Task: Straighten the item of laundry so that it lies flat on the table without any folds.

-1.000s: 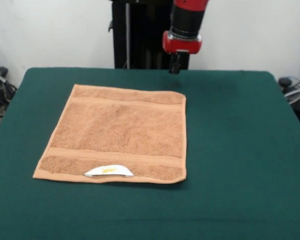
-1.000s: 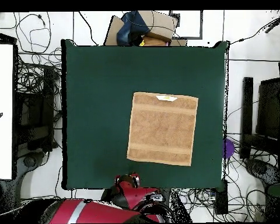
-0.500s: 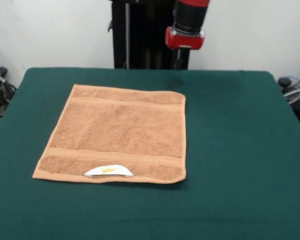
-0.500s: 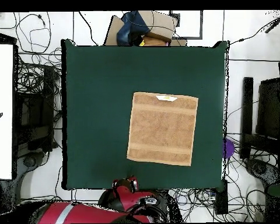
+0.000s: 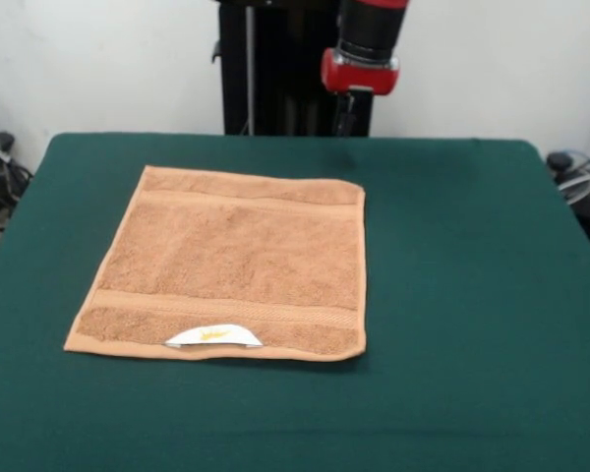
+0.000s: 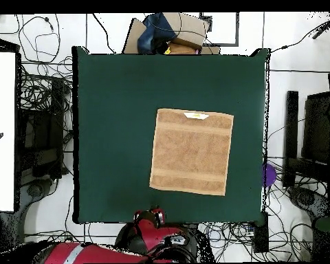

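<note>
The red and black arm (image 5: 372, 34) comes down at the upper centre of the front view, its red collar just above the dark tool (image 5: 346, 113). In the overhead view it lies along the bottom edge, left of centre.

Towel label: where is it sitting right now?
In the front view the white label sits at the towel's near edge, at about that edge's middle. Overhead, it lies on the edge farthest from the robot's base.
</note>
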Controlling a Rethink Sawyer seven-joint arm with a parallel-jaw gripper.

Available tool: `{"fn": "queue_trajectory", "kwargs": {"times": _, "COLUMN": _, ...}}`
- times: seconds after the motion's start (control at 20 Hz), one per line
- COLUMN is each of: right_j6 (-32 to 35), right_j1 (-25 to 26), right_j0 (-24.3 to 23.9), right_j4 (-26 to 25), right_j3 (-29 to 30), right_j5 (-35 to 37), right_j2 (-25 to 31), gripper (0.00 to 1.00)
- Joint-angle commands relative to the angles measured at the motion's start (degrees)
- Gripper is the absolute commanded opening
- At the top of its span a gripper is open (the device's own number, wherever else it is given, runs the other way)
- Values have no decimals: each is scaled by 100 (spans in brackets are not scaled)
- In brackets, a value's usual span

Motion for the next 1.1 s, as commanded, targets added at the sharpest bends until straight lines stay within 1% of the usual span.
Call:
{"fn": "queue_trajectory", "kwargs": {"times": 0.05, "right_j6": 800, "right_j1": -203, "right_j0": -128, "right_j4": 134, "right_j3": -475, "right_j5": 409, "right_j2": 185, "gripper": 0}}
{"fn": "queue_trajectory", "kwargs": {"times": 0.3, "right_j6": 664, "right_j1": -405, "right_j0": -315, "right_j4": -18, "right_j3": -515, "right_j5": 610, "right_j2": 274, "gripper": 0}}
{"fn": "queue_trajectory", "kwargs": {"times": 0.45, "right_j6": 539, "right_j1": -450, "right_j0": -539, "right_j4": -110, "right_j3": -636, "right_j5": 820, "right_j2": 389, "gripper": 0}}
{"fn": "queue_trajectory", "kwargs": {"times": 0.65, "right_j6": 487, "right_j1": -480, "right_j0": -671, "right_j4": -175, "right_j3": -687, "right_j5": 878, "right_j2": 466, "gripper": 0}}
{"fn": "queue_trajectory", "kwargs": {"times": 1.1, "right_j6": 483, "right_j1": -172, "right_j0": -738, "right_j4": -231, "right_j3": -867, "right_j5": 798, "right_j2": 476, "gripper": 0}}
